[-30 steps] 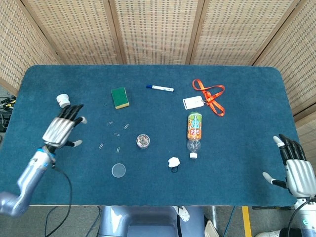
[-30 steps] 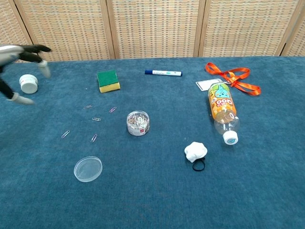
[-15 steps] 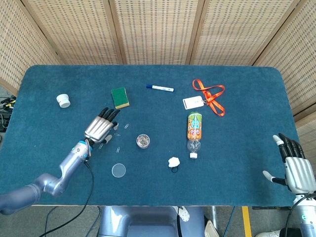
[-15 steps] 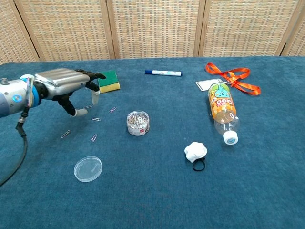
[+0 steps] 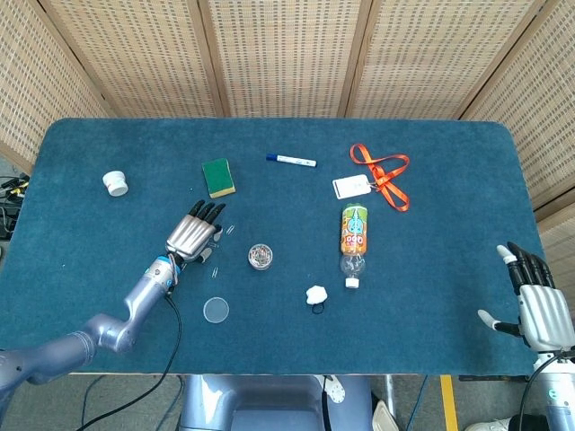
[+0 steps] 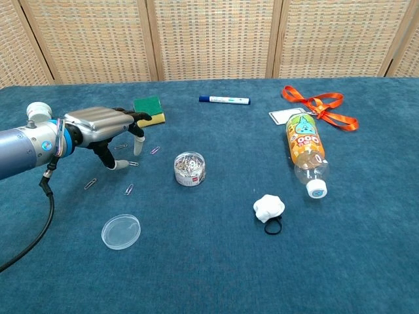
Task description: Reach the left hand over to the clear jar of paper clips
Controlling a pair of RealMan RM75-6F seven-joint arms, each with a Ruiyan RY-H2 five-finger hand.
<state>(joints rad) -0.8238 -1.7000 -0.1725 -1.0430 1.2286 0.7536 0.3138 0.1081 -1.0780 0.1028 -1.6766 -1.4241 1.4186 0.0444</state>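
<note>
The left hand point(image 6: 105, 125) is hovering with fingers spread and holding nothing, just left of the clear jar of paper clips point(image 6: 189, 168), which is standing mid-table amid loose paper clips point(image 6: 129, 189). Open blue cloth is lying between them. The right hand point(image 5: 542, 309) is hovering spread at the table's near right edge. The bottle point(image 6: 304, 152) label's writing is too small to read.

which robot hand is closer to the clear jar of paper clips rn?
Left. The left robot hand hovers just beside the clear round jar of paper clips; the right robot hand hovers at the table's near right edge.
</note>
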